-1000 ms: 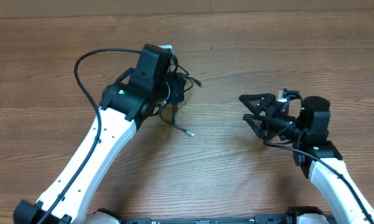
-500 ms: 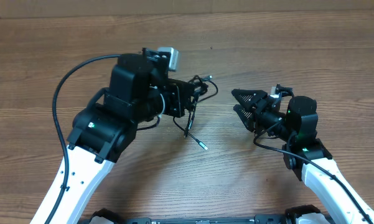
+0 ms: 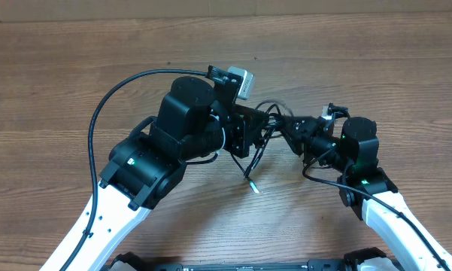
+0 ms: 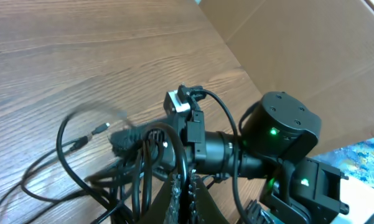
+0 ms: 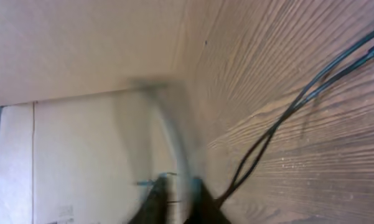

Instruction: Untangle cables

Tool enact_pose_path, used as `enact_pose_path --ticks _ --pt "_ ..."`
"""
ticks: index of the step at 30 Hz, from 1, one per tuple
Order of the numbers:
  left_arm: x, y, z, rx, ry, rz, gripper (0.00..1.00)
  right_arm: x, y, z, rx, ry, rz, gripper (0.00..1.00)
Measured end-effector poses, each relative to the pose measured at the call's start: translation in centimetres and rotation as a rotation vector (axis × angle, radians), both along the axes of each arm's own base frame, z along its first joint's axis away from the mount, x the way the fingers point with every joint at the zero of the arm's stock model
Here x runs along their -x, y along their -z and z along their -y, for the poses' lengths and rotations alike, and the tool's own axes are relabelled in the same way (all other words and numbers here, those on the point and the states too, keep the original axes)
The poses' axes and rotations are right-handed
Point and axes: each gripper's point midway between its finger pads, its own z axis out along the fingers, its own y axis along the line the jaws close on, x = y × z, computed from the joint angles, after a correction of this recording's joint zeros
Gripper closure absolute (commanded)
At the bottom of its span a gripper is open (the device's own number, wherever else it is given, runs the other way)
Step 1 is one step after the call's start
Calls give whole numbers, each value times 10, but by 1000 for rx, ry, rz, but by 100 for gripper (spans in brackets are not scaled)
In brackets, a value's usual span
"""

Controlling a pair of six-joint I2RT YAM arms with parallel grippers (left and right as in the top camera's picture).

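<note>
overhead: 2 arms meet mid-table (image 3: 60,75). the left gripper (image 3: 248,140) has its jaws together, clamped on the cables (image 3: 266,111), a black tangle bunched at its tips. the right gripper (image 3: 292,128) points in from the right with its tip inside the same tangle, just beside the left one. 1 strand drops toward the near edge and ends in a small plug (image 3: 253,187).

left wrist: the left gripper (image 4: 185,200) is at the bottom edge, jaws closed, several cords crossing them. the cables (image 4: 62,152) loop out left over the wood. the right gripper (image 4: 129,138) is side-on, pointing left, jaws closed amid the cords.

right wrist: heavy blur. the right gripper (image 5: 180,202) has its jaws together, and a doubled cord of the cables (image 5: 271,134) runs from its tips up to the right, seemingly pinched. cardboard (image 5: 81,50) stands behind.
</note>
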Motion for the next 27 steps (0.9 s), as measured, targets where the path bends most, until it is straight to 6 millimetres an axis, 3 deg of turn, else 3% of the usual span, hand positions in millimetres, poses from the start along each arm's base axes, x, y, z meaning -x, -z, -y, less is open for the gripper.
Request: enact_pose_path --ticks 7,13,21,27 --pt "-14 18 -22 -105 -133 -8 96 5 -1 -5 -15 -39 -4 96" --pt "-30 41 -65 -291 -347 0 96 12 -15 -15 -54 -118 44 96" --pt "-32 64 -122 -547 -547 -2 96 21 -58 -27 -146 -239 202 96" --pt "-28 92 -138 -700 -560 -65 96 26 -91 -20 -235 -284 281 96"
